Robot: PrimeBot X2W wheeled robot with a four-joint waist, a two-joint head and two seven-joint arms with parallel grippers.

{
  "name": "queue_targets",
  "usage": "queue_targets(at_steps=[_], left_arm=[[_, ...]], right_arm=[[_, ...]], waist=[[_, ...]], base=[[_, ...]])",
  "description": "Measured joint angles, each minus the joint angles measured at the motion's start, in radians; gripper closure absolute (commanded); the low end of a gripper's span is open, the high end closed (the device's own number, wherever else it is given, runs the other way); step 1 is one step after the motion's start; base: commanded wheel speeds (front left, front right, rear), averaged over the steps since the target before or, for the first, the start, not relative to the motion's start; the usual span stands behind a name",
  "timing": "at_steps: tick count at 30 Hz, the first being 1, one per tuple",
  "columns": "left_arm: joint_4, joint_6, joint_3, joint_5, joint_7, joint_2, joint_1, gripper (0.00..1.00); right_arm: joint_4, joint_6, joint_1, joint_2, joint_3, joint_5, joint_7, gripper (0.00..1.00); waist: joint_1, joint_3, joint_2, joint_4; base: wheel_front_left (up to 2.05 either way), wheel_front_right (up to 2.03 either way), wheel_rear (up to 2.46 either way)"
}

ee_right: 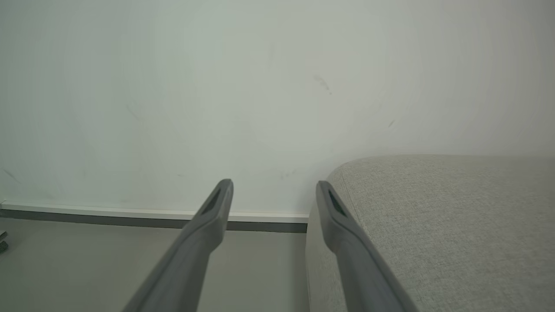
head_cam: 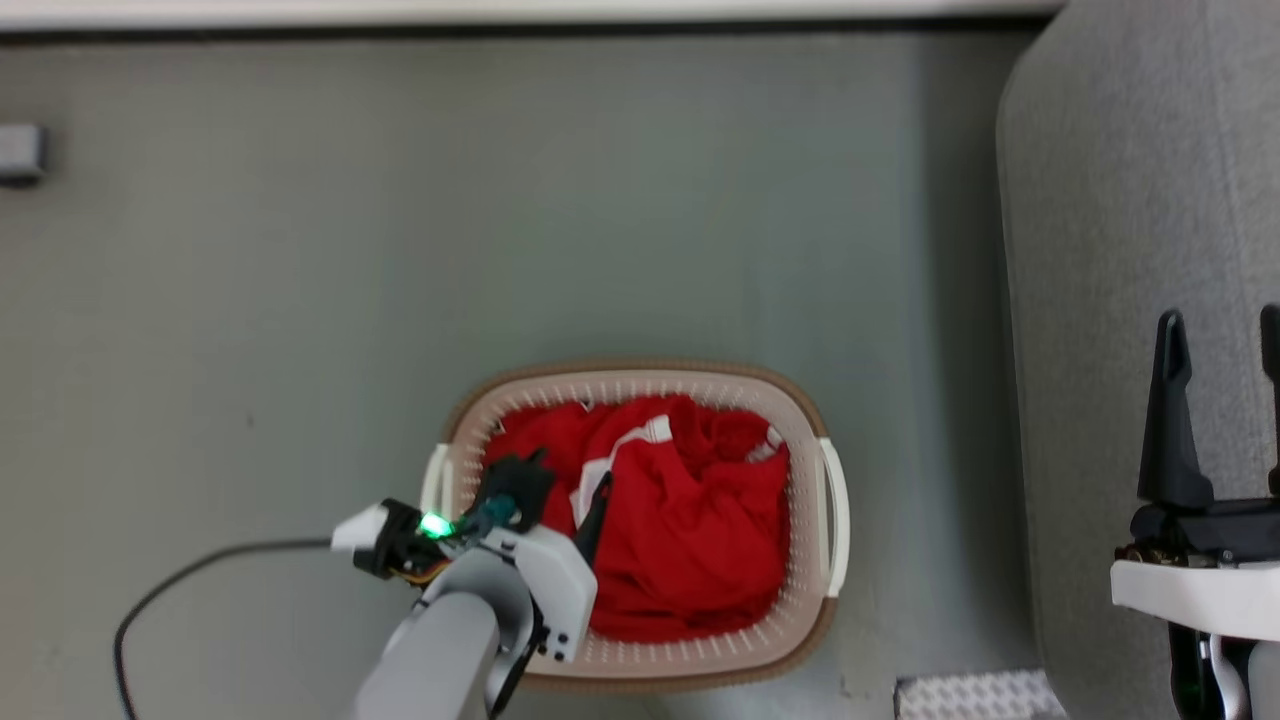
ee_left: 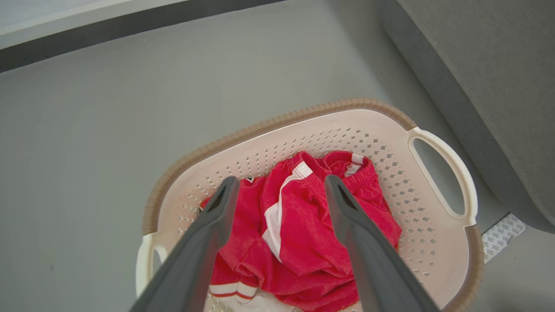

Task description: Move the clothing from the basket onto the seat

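Left end effector, spread wide, hangs over the clothing in the basket (white trim clearest from the wrist); head view adds the right end effector, also wide, over the seat beside the basket.

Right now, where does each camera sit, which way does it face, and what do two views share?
Head view: on the head, facing down at floor, basket with clothing, seat; left gripper and right gripper show.
Left wrist view: on the left wrist, facing down into the basket; its open fingers show.
Right wrist view: on the right wrist, facing level toward wall and seat; its open fingers show.
Shared: head and left wrist views both show basket, clothing, seat.
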Motion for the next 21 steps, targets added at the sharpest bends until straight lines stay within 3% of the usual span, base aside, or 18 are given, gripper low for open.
queue_targets(at_steps=[6,21], left_arm=[[0.114,0.021,-0.052,-0.04,0.08,0.0,-0.122,0.0],[0.329,0.072,-0.069,-0.099,0.078,0.001,-0.367,0.0]], right_arm=[[-0.057,0.0,-0.05,-0.001,0.022,0.003,0.0,0.0],[-0.19,0.0,-0.087,-0.001,0.065,0.002,0.0,0.0]], waist=[[0.0,0.13,0.0,-0.042],[-0.0002,0.369,0.0,-0.154]], base=[[0.0,0.0,0.0],[0.0,0.0,0.0]])
